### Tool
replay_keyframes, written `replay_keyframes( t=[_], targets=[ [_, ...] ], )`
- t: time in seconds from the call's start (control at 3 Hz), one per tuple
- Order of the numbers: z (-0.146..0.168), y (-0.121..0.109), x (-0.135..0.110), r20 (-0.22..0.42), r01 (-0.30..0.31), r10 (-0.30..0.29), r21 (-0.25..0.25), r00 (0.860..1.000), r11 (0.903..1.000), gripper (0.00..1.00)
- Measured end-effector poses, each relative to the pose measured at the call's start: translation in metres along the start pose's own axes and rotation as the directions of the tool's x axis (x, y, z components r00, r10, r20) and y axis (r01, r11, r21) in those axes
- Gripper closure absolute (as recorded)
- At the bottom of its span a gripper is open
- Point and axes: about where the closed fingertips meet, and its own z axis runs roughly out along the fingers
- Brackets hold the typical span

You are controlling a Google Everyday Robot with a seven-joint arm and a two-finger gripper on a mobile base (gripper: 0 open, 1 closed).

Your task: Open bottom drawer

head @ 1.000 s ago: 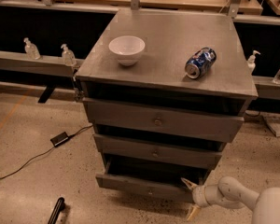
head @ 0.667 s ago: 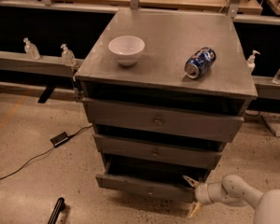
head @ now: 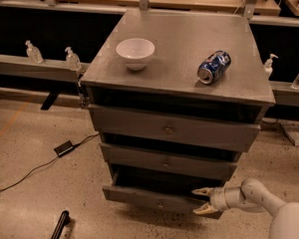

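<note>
The bottom drawer [head: 149, 198] is the lowest of three in the grey cabinet [head: 177, 49]. Its flat grey front is pulled out a little, leaving a dark gap above it. My gripper [head: 200, 201] is at the right end of that drawer front, reaching in from the lower right. It is open, with one pale finger [head: 203, 191] above and one [head: 204, 210] below, at the front's right edge. The drawer's small knob [head: 162, 206] is faint near the front's middle, left of the gripper.
A white bowl [head: 135, 52] and a blue can [head: 214, 67] lying on its side rest on the cabinet top. The middle drawer [head: 167, 162] and top drawer [head: 169, 128] also stand slightly out. A black cable with an adapter [head: 64, 148] lies on the floor at left, a dark object [head: 60, 225] at the bottom left.
My arm has shifted very slightly upward. The gripper stays at the drawer's right end, and the drawer front has not visibly moved.
</note>
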Motion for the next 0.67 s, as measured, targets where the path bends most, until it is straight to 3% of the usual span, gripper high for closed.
replay_keyframes(
  t=[0.33, 0.67],
  targets=[
    [0.009, -0.018, -0.006, 0.0, 0.001, -0.001, 0.007, 1.0, 1.0, 0.76],
    [0.019, -0.032, 0.003, -0.021, 0.01, -0.008, 0.073, 1.0, 0.9973, 1.0]
  ],
)
